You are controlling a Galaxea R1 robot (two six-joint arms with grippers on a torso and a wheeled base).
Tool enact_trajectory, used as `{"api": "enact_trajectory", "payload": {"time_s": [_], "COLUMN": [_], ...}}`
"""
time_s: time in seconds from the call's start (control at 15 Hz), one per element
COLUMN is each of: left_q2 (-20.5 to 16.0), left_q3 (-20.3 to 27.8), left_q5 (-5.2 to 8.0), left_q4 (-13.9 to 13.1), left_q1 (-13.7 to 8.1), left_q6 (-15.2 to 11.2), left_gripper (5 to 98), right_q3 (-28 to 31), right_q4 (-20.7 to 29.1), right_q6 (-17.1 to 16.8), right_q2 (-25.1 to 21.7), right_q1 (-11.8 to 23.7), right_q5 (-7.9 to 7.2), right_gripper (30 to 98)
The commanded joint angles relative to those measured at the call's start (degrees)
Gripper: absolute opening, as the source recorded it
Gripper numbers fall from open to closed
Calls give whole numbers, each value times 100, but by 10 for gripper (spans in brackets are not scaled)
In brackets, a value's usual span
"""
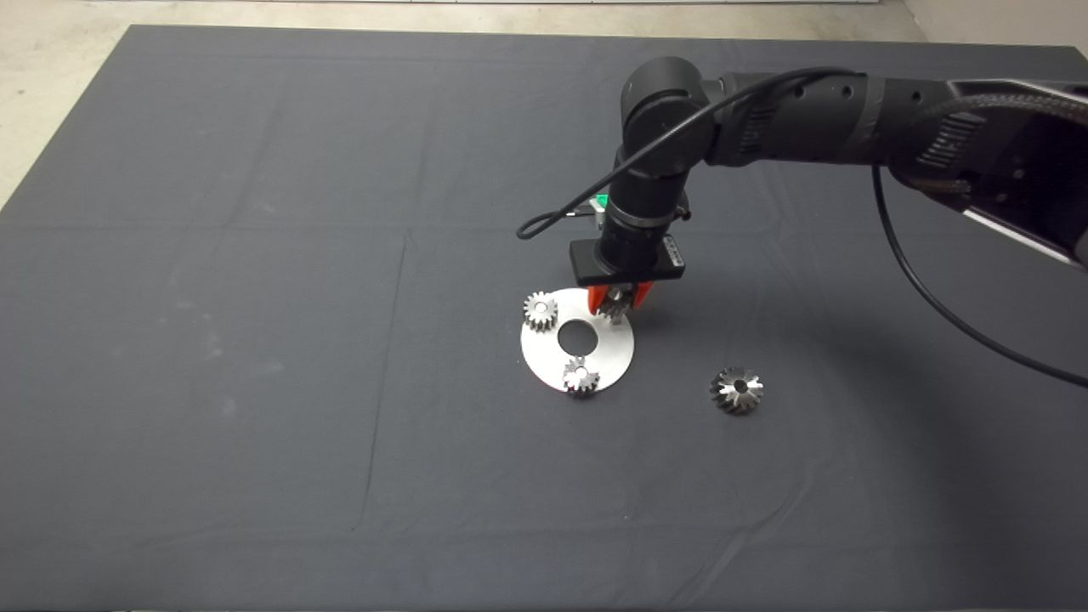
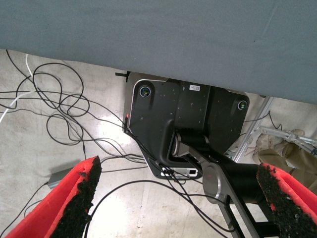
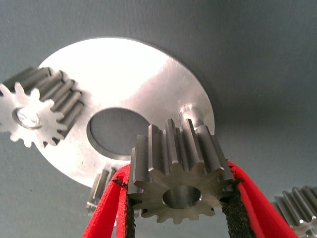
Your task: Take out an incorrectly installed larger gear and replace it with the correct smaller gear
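Right claw clamps smaller gear — above disc's peg.

Four gears are showing: one larger gear, one smaller gear and two bright silver gears. One round plate is lying there.

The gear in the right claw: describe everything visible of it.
The small grey steel gear has straight, chunky teeth around its side, a flat machined face and a round centre bore. It is clamped by opposite sides between the black pads of the right claw, bore face towards the wrist camera. It hangs over the rim of the round silver metal plate, next to a short peg, and does not look seated on it.
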Motion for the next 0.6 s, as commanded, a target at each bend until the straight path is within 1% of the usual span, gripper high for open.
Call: {"api": "enact_trajectory", "payload": {"time_s": [0.0,0.27,0.53], "left_q2": [1,10,10], "left_q3": [88,85,91], "left_q5": [17,11,2], "left_q4": [-41,-42,-50], "left_q1": [3,3,3], "left_q6": [7,7,7], "left_gripper": [794,794,794], "right_q3": [-12,32,129], "right_q4": [-301,-301,-284], "right_q6": [-21,-30,-8], "right_q2": [14,5,-35], "right_q1": [132,134,131], "right_q5": [-549,-532,-549], "right_gripper": [362,359,362]}}
